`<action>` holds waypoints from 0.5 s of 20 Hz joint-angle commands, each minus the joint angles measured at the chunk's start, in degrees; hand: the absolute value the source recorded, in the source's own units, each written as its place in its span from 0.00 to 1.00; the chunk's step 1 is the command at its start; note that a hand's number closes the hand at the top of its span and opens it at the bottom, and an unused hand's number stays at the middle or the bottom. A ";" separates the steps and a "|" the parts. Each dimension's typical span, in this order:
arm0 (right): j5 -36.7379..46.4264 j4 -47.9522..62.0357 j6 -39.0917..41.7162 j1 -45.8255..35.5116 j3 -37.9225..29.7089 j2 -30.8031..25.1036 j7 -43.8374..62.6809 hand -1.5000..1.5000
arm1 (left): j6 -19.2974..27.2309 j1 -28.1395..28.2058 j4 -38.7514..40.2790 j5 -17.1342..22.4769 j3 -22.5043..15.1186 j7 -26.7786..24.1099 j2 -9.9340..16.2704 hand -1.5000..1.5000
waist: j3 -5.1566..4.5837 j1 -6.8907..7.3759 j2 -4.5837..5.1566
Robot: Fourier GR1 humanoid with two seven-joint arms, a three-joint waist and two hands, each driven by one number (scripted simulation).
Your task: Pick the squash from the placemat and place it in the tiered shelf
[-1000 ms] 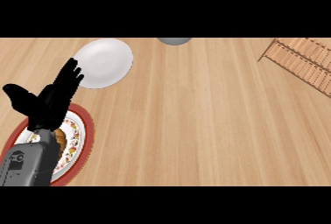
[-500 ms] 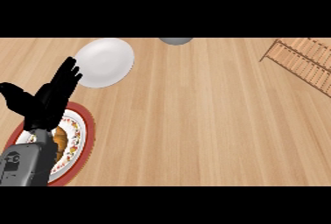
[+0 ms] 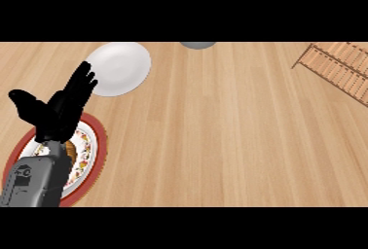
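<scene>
1. The left robot hand (image 3: 59, 109) hangs over the left side of the table (image 3: 215, 126), fingers straight and spread wide with the thumb splayed off to the left, holding nothing.

2. Beneath it lies the placemat (image 3: 97, 146), a round red-rimmed mat with a patterned pale centre, largely covered by the hand and grey forearm.

3. The squash (image 3: 70, 149) appears only as a small orange-brown sliver beside the wrist, just right of the forearm on the mat; its shape and long axis cannot be told from so little.

4. The relation that counts: the squash sits directly below and slightly right of the hand's wrist, so the move ahead is probably a drop and a closing of the fingers rather than a sideways reach.

5. The tiered shelf (image 3: 338, 65), a slatted wooden rack, stands at the far right corner, well apart from the mat, across the whole width of bare wood.

6. The right robot hand does not show, so the left is plainly the nearer to the squash, though the farther from the shelf.

7. A white plate (image 3: 119, 68) rests just beyond the fingertips, and a grey object (image 3: 197, 44) pokes in at the top edge.
</scene>
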 commanded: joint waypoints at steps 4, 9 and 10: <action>-2.03 5.98 2.61 -4.33 -3.56 -3.66 -1.98 0.00 | -0.94 1.32 -0.33 -0.46 -0.49 -1.73 0.20 0.50 | 0.06 0.58 0.23; -0.74 8.33 16.34 -5.35 -1.44 -7.86 2.43 0.00 | -0.87 -0.05 -0.14 0.37 0.35 -0.50 0.50 0.50 | 0.07 0.69 0.25; -1.08 9.57 20.42 -4.65 -1.73 -10.18 3.57 0.00 | -0.56 0.09 0.49 0.17 -0.08 -0.82 -0.27 0.50 | 0.10 0.14 0.30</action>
